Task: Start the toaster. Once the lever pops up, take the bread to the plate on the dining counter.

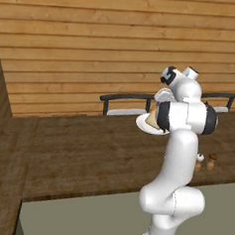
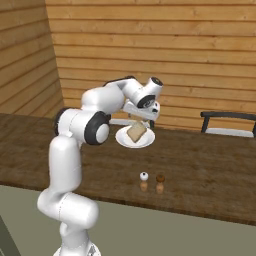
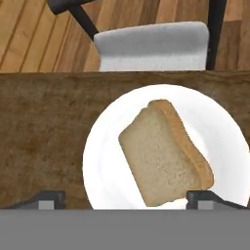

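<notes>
1. Centre frame in the hand view, the square tan-brown bread slice is lying tilted on the small round white plate.
2. Below it, the two-finger gripper is hanging with jaws wide apart, gripping nothing.
3. Underneath, the dark wood-grain dining counter is carrying the plate.
</notes>
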